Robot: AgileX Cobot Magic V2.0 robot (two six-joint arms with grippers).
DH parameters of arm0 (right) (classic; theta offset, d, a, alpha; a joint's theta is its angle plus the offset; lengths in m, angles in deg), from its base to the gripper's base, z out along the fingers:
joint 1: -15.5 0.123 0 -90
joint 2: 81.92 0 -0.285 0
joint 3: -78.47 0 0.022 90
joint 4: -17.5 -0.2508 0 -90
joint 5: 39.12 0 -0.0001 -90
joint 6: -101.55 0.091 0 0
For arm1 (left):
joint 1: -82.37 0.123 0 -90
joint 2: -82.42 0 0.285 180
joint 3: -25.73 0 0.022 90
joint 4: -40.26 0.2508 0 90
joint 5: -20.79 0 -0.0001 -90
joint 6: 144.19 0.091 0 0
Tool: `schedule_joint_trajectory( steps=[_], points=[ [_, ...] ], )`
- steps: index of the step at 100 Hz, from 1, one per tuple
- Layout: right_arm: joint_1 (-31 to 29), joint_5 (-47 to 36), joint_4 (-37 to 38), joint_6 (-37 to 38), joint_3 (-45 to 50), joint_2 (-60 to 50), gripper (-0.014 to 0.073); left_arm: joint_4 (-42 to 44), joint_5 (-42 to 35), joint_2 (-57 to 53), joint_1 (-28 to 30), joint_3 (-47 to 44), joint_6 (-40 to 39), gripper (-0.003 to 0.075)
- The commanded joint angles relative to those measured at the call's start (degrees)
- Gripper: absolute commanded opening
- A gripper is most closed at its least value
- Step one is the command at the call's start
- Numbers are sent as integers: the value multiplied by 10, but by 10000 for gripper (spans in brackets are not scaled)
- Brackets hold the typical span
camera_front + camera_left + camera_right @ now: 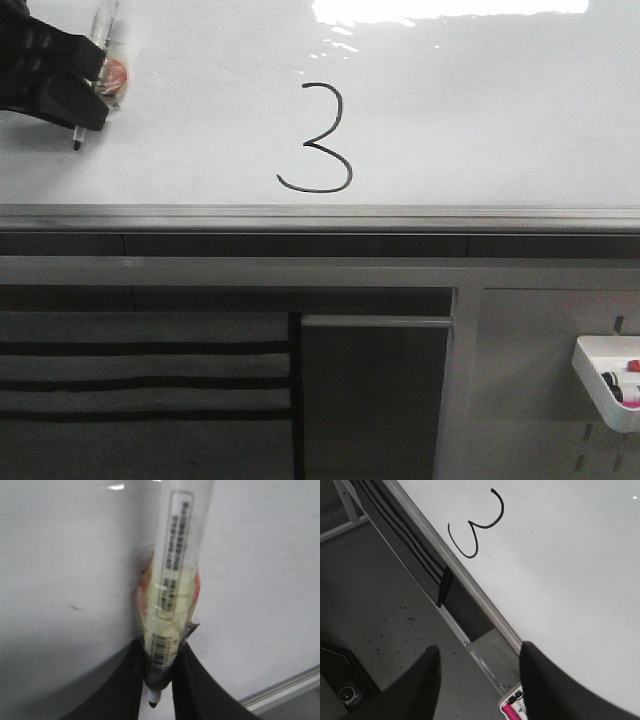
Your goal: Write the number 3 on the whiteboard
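A thin black number 3 (320, 140) is drawn near the middle of the glossy whiteboard (480, 110); it also shows in the right wrist view (476, 527). My left gripper (85, 105) is at the board's far left, well away from the digit, shut on a clear marker pen (103, 60). In the left wrist view the pen (172, 580) sits between the black fingers (130, 680), its black tip (152, 703) pointing out past them. My right gripper (480, 680) is open and empty, off the board's edge over the floor; it is out of the front view.
A grey metal rail (320, 215) runs along the whiteboard's near edge. Below it is a grey pegboard panel (530, 400) with a white tray (607, 380) holding markers, also in the right wrist view (512, 705). Bright glare (450, 10) sits at the board's top.
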Motion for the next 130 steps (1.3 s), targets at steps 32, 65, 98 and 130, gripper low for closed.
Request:
schedule_joint_trajectory(
  steps=[32,65,98,130],
  points=[
    [-5,-13,1,28,-19,-12,318,-10,-17,-14,2,13,-6,175],
    [-20,32,95,230,-3,-61,318,11,32,-111,20,14,-6,401],
    [-107,-87,95,323,170,-243,318,168,221,-335,93,12,-128,376],
    [-107,-158,88,366,295,-410,-69,274,131,-527,143,-100,-246,162]
  ],
)
